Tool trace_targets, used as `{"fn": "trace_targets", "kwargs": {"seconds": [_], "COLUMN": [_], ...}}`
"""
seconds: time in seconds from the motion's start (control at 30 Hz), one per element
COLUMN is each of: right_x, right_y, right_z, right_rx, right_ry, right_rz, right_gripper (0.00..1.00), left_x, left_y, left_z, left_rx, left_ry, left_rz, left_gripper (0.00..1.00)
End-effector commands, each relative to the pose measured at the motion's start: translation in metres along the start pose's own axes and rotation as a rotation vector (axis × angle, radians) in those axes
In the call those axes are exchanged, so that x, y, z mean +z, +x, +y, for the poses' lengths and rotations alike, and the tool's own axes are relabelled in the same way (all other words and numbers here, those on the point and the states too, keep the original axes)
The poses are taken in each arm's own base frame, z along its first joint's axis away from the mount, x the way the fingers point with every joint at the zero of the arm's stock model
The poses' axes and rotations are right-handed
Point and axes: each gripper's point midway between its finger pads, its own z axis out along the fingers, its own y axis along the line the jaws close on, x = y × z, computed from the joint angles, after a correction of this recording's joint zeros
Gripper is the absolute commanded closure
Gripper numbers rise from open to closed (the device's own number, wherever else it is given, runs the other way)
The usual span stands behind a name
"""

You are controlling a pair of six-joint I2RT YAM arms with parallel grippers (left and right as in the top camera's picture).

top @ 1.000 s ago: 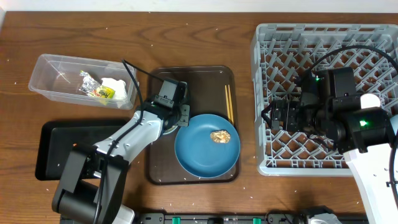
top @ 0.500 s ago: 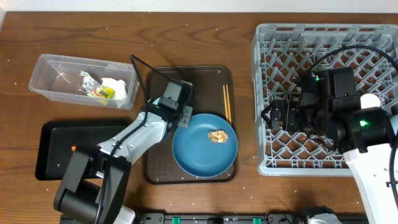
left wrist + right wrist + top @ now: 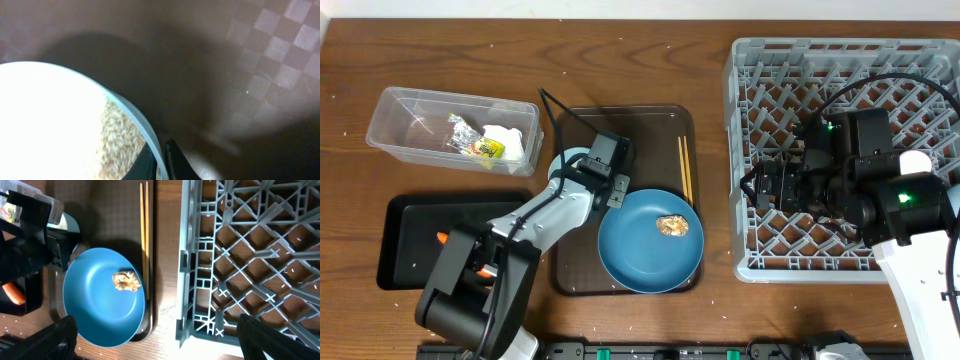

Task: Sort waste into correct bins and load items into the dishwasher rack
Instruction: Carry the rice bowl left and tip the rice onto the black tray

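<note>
On the brown tray, the cup is just beside the plate, with rice inside it. The left tool is clamped on its rim, one finger inside, one outside. The plate bears a lump; chopsticks lie beside it. Over the rack, at the desk's right, the right tool gapes wide, empty.

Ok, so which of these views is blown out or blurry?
Left wrist view: the light blue cup is blown out to white and soft, the serving tray in heavy shadow. Overhead view: sharp, evenly lit. Right wrist view: crisp on the blue plate, glare at the bottom edge of the dishwasher rack.
</note>
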Motion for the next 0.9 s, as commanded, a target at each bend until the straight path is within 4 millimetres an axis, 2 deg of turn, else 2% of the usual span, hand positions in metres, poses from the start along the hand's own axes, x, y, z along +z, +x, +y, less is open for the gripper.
{"fn": "trace_targets", "kwargs": {"seconds": [0.0, 0.13, 0.23, 0.43, 0.7, 0.87], "right_x": [0.0, 0.0, 0.0, 0.0, 0.0, 0.0], "right_y": [0.002, 0.002, 0.002, 0.002, 0.003, 0.003], "right_z": [0.004, 0.004, 0.004, 0.004, 0.003, 0.003], "right_rx": [-0.005, -0.005, -0.005, -0.005, -0.004, -0.004], "right_ry": [-0.004, -0.005, -0.004, -0.004, -0.002, -0.003], "right_rz": [0.004, 0.004, 0.003, 0.003, 0.008, 0.007], "right_gripper": [0.05, 0.05, 0.05, 0.05, 0.04, 0.04], "left_x": [-0.011, -0.032, -0.056, -0.102, -0.149, -0.165], "left_y": [-0.022, -0.036, -0.044, -0.038, 0.0, 0.017], "left_z": [0.001, -0.001, -0.004, 0.001, 0.038, 0.078], "left_rx": [-0.007, -0.003, -0.013, -0.156, -0.486, -0.674], "left_ry": [-0.008, 0.001, 0.014, 0.041, 0.133, 0.176], "left_rz": [-0.05, -0.093, -0.12, -0.134, -0.049, -0.039], "left_gripper": [0.94, 0.94, 0.94, 0.94, 0.94, 0.94]}}
